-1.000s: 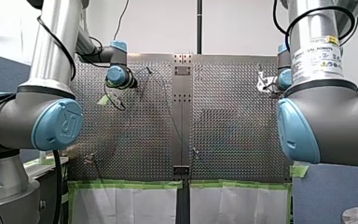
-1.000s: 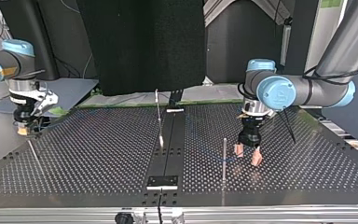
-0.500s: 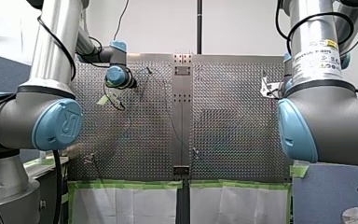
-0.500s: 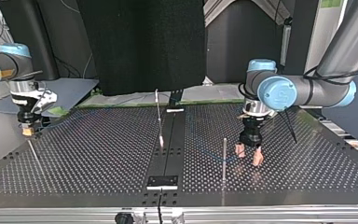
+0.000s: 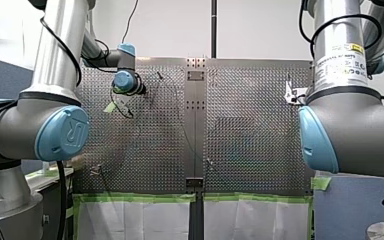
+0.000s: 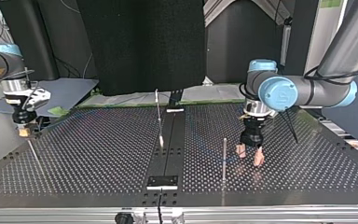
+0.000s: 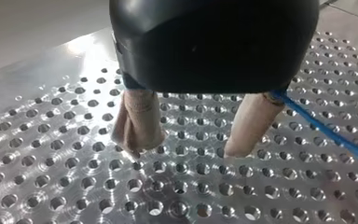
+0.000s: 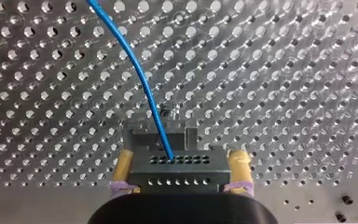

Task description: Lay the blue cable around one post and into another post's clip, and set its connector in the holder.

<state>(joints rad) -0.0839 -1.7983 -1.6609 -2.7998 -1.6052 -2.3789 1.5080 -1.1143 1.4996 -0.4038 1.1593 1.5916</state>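
Observation:
In the right wrist view my right gripper (image 8: 179,175) is shut on a black connector block (image 8: 179,167), held between its yellow pads (image 8: 121,168). The blue cable (image 8: 137,79) leaves the block and runs ahead over the perforated plate. In the top view that gripper (image 6: 24,131) hangs at the left edge of the plate. My left gripper (image 6: 250,156) stands open just above the plate, beside a thin upright post (image 6: 224,158). Its beige fingers (image 7: 137,123) hold nothing. The cable (image 7: 326,134) passes along the outside of one finger.
A tilted post (image 6: 158,116) stands at the middle of the plate in the top view. A thin leaning rod (image 6: 33,154) is near my right gripper. A small black plate (image 6: 163,181) lies on the centre strip by the near edge. Green tape (image 5: 135,198) lines the table edge.
My right arm has carried the connector a little further toward the top view's left, sliding behind its own arm in the front view. My left gripper has stayed open in place.

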